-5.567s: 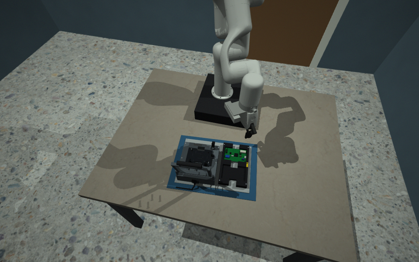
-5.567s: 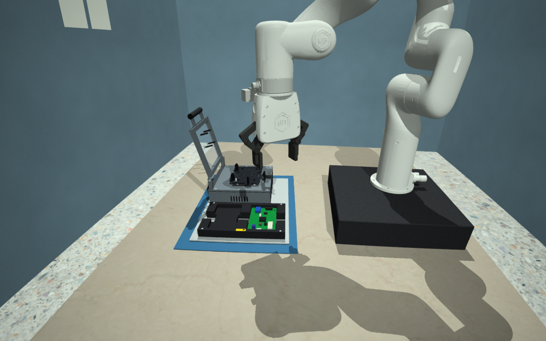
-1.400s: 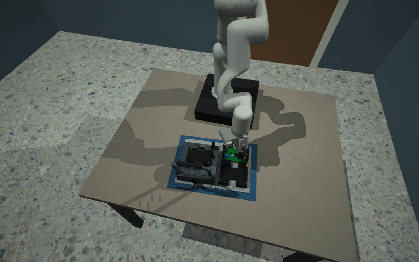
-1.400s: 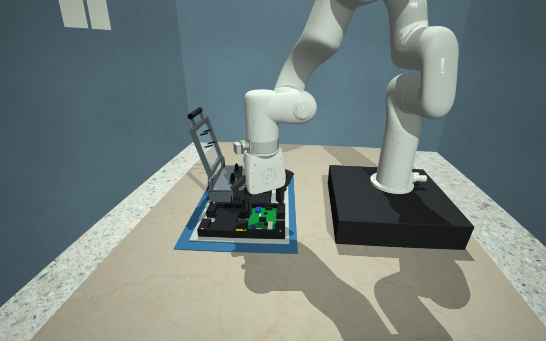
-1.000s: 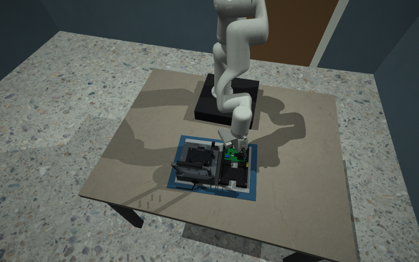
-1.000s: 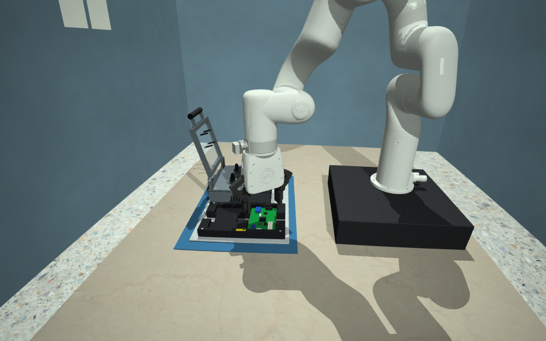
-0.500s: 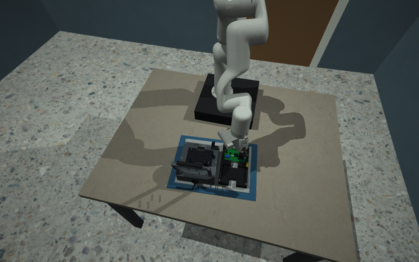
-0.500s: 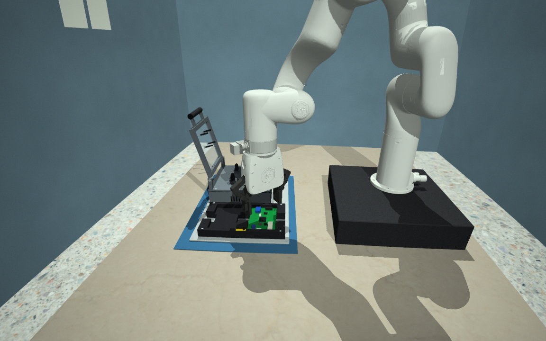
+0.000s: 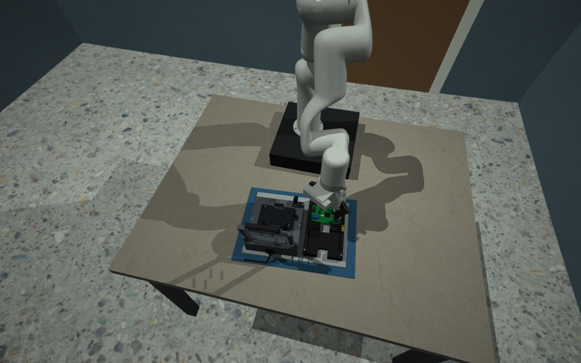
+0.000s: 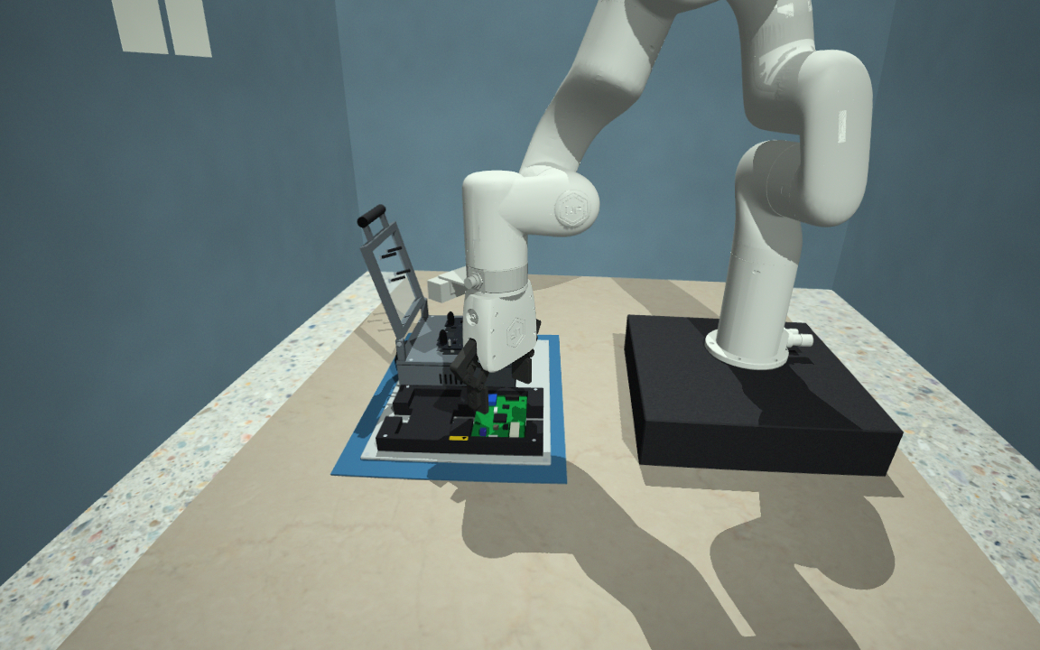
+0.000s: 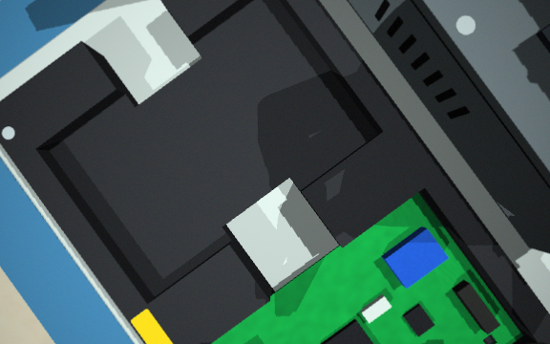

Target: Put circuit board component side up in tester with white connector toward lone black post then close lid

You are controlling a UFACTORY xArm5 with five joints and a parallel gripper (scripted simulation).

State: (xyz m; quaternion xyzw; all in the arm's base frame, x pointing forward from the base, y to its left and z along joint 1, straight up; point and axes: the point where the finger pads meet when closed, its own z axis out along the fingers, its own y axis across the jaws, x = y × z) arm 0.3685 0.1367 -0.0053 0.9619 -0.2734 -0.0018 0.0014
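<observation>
As its open gripper (image 9: 329, 213) (image 10: 499, 389) hovered at center, the board (image 9: 321, 215) (image 10: 514, 409) (image 11: 342, 287) lay in the tray (image 9: 309, 249) (image 10: 459, 445) (image 11: 256, 139), lower center, seemingly light, stiff and fragile, best pinched by bare edges.

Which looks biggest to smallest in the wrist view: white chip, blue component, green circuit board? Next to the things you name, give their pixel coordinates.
1. Green circuit board (image 9: 317, 218) (image 10: 513, 405) (image 11: 342, 287), partly out of frame
2. Blue component (image 9: 315, 216) (image 10: 492, 399) (image 11: 417, 259)
3. White chip (image 11: 376, 310)
</observation>
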